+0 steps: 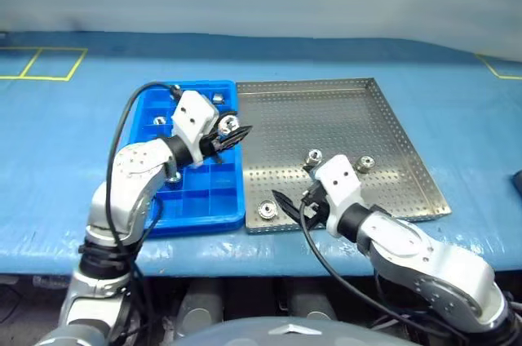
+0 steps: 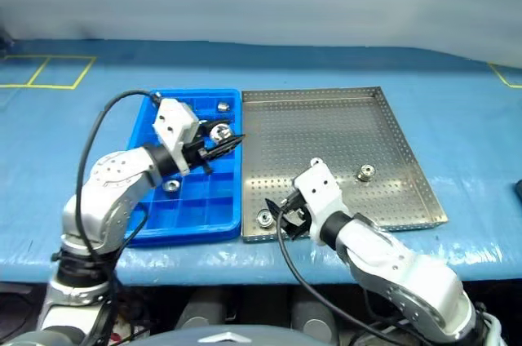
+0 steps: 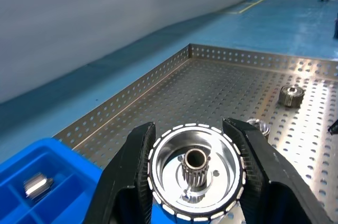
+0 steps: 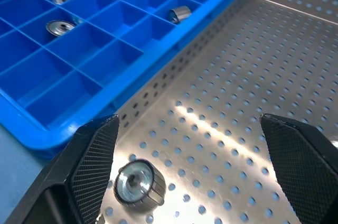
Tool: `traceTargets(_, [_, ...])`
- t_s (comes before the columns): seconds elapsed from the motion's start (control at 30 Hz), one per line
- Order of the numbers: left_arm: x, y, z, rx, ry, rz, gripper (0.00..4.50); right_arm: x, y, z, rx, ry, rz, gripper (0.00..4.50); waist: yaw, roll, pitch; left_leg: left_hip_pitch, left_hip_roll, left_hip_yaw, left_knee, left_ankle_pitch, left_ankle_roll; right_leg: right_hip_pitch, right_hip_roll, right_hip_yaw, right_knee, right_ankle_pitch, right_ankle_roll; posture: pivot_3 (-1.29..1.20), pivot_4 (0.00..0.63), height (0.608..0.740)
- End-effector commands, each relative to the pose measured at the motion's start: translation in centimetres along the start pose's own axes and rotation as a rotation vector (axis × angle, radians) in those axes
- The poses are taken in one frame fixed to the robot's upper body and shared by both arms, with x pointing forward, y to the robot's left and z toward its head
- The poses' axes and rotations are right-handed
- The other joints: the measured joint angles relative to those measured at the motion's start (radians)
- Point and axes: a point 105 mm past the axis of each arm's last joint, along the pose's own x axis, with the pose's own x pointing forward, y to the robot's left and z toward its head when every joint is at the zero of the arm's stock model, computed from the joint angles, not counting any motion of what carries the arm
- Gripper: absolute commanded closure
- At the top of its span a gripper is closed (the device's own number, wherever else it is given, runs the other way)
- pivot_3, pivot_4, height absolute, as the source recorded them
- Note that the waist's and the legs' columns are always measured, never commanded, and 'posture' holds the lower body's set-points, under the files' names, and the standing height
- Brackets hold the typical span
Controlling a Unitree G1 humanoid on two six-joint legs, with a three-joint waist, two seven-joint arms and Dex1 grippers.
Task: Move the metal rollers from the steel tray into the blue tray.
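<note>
My left gripper (image 1: 231,130) is shut on a shiny metal roller (image 3: 195,171) and holds it in the air over the right edge of the blue tray (image 1: 204,199). Several rollers (image 4: 59,26) lie in the tray's compartments. The steel tray (image 1: 326,109) lies right beside it. My right gripper (image 4: 187,123) stands open low over the steel tray's near left corner, with one roller (image 4: 137,184) lying just by its left finger, untouched. Two more rollers (image 1: 314,156) (image 1: 366,163) rest on the perforated floor behind the right hand.
Both trays sit on a blue table surface (image 1: 65,158) with yellow tape lines (image 1: 49,64) at the far left. A black cable (image 1: 130,113) loops from the left wrist over the blue tray. A dark object (image 1: 517,183) shows at the right edge.
</note>
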Motion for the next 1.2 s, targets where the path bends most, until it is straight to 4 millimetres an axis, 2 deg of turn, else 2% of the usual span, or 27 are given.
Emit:
traceTargets(0.03, [-2.4, 0.2, 0.7, 0.048, 0.010, 0.070, 2.77, 1.4, 1.2, 1.0, -0.054, -0.029, 0.103, 0.00, 0.022, 0.000, 0.000, 0.000, 0.000, 0.000, 0.000, 0.000, 0.000, 0.000, 0.000, -0.001, 0.000, 0.000, 0.000, 0.31, 0.150, 0.740])
traceTargets(0.23, [-5.7, 0.1, -1.8, 0.017, 0.131, 0.199, 2.77, 3.9, 3.1, 2.5, -0.135, -0.066, 0.276, 0.00, 0.082, 0.000, 0.000, -0.001, 0.001, -0.003, 0.000, 0.000, 0.000, 0.000, 0.000, -0.004, 0.000, 0.000, -0.001, 0.45, 0.150, 0.740])
traceTargets(0.53, [-8.5, 0.2, -4.6, -0.029, 0.267, 0.317, 2.77, 4.9, 4.4, 2.8, -0.181, -0.082, 0.385, 0.00, 0.191, 0.000, 0.001, -0.003, 0.001, -0.006, -0.001, 0.000, -0.001, -0.001, -0.003, -0.011, -0.001, -0.002, -0.004, 0.52, 0.150, 0.740])
traceTargets(0.8, [-7.5, 0.3, -5.5, -0.068, 0.271, 0.296, 2.77, 4.4, 4.1, 2.5, -0.151, -0.086, 0.349, 0.00, 0.286, 0.001, 0.000, -0.004, 0.003, -0.007, -0.002, -0.003, -0.007, -0.006, -0.003, -0.015, -0.004, -0.003, -0.005, 0.47, 0.150, 0.740])
traceTargets(0.97, [-6.6, 0.4, -5.5, -0.071, 0.254, 0.257, 2.77, 4.1, 4.0, 2.2, -0.142, -0.078, 0.325, 0.00, 0.325, 0.000, 0.000, -0.010, 0.004, -0.001, -0.002, -0.003, -0.007, -0.013, -0.001, -0.016, -0.002, -0.004, -0.006, 0.47, 0.150, 0.740])
traceTargets(1.2, [-4.6, 0.3, -4.0, -0.060, 0.185, 0.185, 2.77, 3.8, 3.5, 2.2, -0.129, -0.078, 0.281, 0.00, 0.336, 0.000, 0.000, -0.012, 0.001, -0.001, -0.002, -0.002, -0.008, -0.015, 0.002, -0.017, 0.000, -0.005, -0.008, 0.39, 0.150, 0.740])
